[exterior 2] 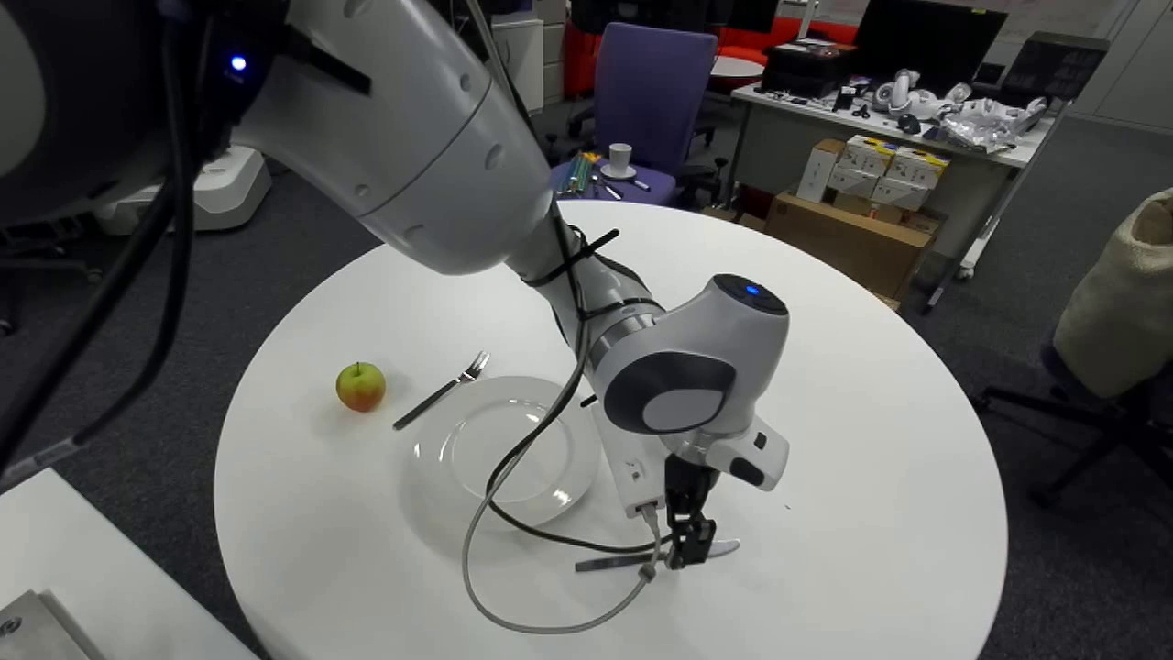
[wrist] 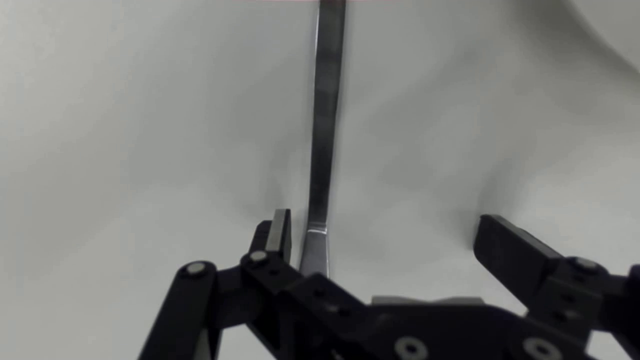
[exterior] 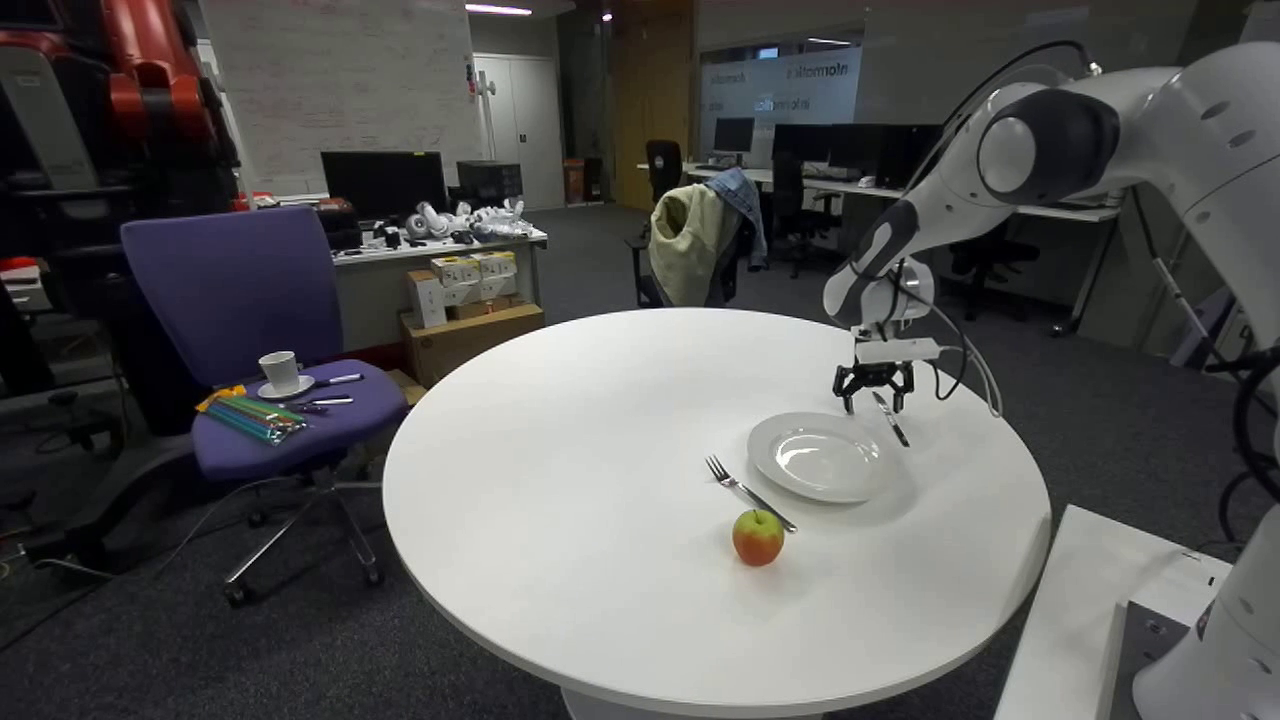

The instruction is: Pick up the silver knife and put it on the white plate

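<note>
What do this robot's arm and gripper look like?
The arm is white and smoothly rounded, with black joint panels and small blue lights. Black and grey cables run along it, strapped by black ties, then loop loosely. The gripper is black, with two jointed fingers and pale round pin heads.

— Looks like what sort of place?
— A robotics lab, judging by the white robot arm (exterior: pixel 1140 110) mounted at near right and the red-and-black robot (exterior: pixel 145 50) at left.
— With a touch of office, too?
— Yes: look far right, past the round worktop (exterior: pixel 580 480), to a long desk (exterior: pixel 838 184) with monitors (exterior: pixel 800 143) and a glass panel (exterior: pixel 770 90) lettered "informatics".
— And far left?
— A scribbled whiteboard (exterior: pixel 340 90), then a second desk (exterior: pixel 375 290) crowded with electronics (exterior 2: pixel 903 94), with cardboard boxes (exterior: pixel 475 340) below.
— Seating?
— A purple office chair (exterior: pixel 235 290) at left, black chairs (exterior: pixel 788 185) far right, over dark carpet (exterior: pixel 590 260).
</note>
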